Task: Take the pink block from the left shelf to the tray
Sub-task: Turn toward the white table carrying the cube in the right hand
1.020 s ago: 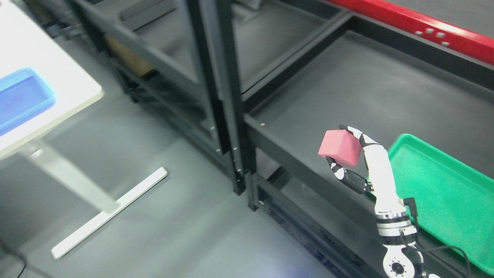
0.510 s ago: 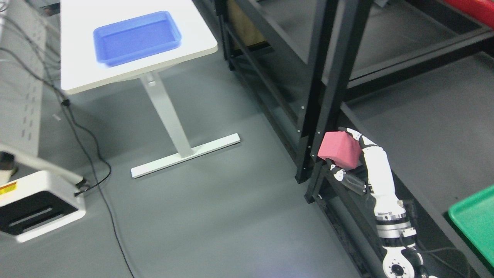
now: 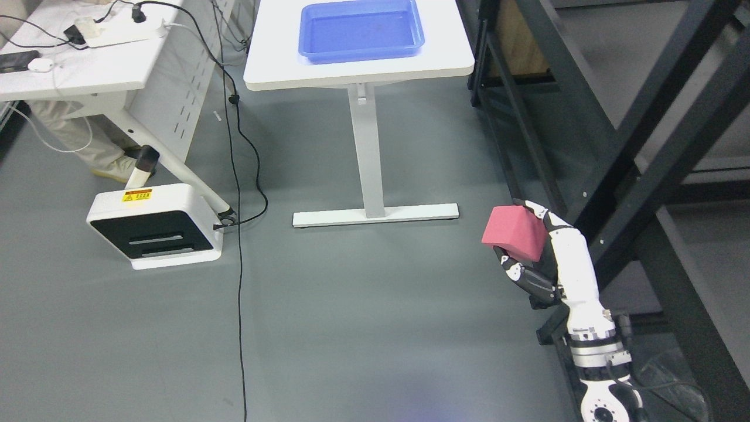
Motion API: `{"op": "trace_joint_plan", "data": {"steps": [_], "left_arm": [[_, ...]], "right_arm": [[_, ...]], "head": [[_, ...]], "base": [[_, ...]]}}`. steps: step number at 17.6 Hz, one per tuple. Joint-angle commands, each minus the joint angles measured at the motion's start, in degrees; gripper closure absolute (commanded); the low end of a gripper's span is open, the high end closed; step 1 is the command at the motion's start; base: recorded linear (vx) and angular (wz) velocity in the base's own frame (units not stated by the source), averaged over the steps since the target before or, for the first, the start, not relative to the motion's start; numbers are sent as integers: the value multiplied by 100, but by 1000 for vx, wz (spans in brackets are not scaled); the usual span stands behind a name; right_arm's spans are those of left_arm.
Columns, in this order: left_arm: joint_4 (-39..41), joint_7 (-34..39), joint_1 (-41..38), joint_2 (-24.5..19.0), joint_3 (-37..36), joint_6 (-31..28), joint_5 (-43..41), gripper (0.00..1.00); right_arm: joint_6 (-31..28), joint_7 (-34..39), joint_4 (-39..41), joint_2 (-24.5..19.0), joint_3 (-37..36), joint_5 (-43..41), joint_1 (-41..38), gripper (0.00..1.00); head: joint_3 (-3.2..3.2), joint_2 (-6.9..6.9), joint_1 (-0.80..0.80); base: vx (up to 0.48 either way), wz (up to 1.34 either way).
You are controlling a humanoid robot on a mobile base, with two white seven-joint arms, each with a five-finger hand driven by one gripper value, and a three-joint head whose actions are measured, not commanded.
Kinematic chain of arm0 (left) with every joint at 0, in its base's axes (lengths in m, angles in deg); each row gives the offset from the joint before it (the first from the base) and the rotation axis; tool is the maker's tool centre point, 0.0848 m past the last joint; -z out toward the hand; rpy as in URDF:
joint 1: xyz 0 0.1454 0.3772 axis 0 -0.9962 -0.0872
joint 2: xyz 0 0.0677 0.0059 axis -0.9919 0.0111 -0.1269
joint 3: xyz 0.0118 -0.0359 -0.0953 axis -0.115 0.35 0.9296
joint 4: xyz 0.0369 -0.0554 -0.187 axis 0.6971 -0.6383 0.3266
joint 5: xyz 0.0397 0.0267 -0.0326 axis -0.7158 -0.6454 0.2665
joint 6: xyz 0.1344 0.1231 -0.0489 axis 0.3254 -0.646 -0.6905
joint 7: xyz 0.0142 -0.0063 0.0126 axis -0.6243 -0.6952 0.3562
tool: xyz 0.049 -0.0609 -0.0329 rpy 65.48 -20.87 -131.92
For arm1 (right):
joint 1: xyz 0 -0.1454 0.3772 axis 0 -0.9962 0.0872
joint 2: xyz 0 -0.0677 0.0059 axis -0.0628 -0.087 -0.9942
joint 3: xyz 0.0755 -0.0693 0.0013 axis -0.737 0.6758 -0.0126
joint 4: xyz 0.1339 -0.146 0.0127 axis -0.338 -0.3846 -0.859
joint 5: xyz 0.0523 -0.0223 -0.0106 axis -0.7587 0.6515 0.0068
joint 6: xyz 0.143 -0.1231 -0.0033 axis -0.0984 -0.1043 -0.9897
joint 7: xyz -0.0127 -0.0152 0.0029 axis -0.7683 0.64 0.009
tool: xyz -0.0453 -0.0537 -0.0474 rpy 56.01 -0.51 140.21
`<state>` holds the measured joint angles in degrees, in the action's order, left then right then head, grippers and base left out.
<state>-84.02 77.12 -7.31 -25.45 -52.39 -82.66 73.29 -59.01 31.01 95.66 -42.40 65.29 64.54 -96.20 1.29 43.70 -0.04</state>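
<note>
Pink block (image 3: 514, 232) clamped in right hand (image 3: 536, 258) (beside shelf frame (image 3: 638, 158)), over open floor (image 3: 351, 328).

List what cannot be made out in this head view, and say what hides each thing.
- Pink block: its far side is covered by the right hand.
- Left hand: out of the head view.
- White table: its far edge is cut off by the top edge.
- Person's leg: mostly hidden under the desk.
- Yellow label: print too small to read.

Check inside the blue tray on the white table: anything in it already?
The blue tray on the white table shows only its bare blue floor. Its far rim is just in view at the picture's top edge. The pink block is in the right hand.
</note>
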Motion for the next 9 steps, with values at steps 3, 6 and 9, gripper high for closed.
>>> {"op": "trace_joint_plan", "data": {"steps": [3, 6, 9], "left_arm": [[100, 4, 166, -100, 0, 2, 0, 0], [100, 4, 166, -100, 0, 2, 0, 0], [100, 4, 166, -100, 0, 2, 0, 0]], "right_arm": [[2, 22, 12, 100, 56, 4, 4, 96], [2, 31, 12, 100, 56, 4, -4, 96], [-6, 31, 12, 100, 48, 12, -4, 96]], "head": [[0, 0, 0], [0, 0, 0], [0, 0, 0]], "base": [[117, 434], [163, 458], [186, 376]]}}
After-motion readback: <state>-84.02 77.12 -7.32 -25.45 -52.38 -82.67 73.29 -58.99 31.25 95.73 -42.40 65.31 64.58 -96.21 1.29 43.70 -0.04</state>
